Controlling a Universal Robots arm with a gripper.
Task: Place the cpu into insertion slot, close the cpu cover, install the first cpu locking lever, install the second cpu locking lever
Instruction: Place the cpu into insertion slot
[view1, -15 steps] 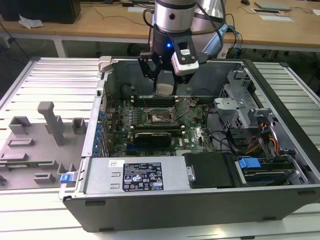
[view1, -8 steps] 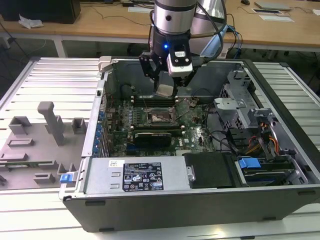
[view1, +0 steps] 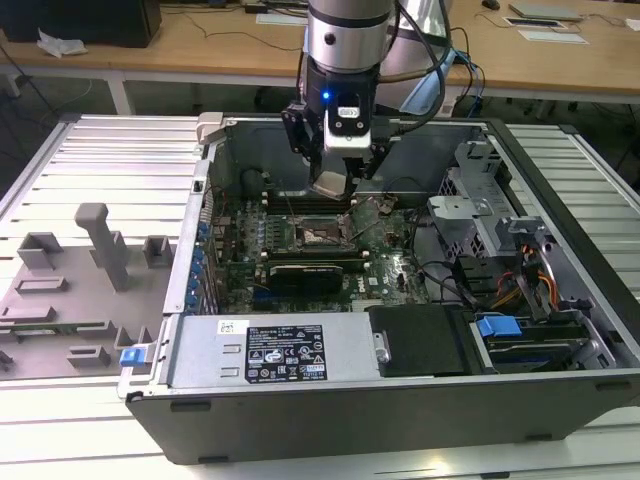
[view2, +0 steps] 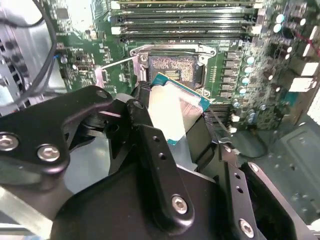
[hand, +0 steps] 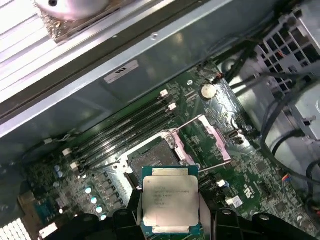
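Note:
My gripper (view1: 335, 172) hangs inside the open computer case, shut on the cpu (view1: 328, 183). The cpu (hand: 170, 200) is a flat square chip with a dull silver top and a green edge, held by two opposite sides between the black fingers (view2: 145, 130). It hovers above the motherboard, short of the insertion slot (hand: 150, 159). The insertion slot (view2: 172, 67) lies bare, dark in the middle with a silver rim. The cpu cover (hand: 219, 142) stands swung open beside the slot. Two thin locking levers (hand: 216, 167) stick up, unlatched.
Long memory slots (hand: 125, 130) run beside the socket toward the case wall (hand: 165, 65). In the exterior view, cables and a drive cage (view1: 480, 215) fill the case's right, and a power supply (view1: 285, 350) sits at the front. A grey fixture tray (view1: 90, 270) lies on the left.

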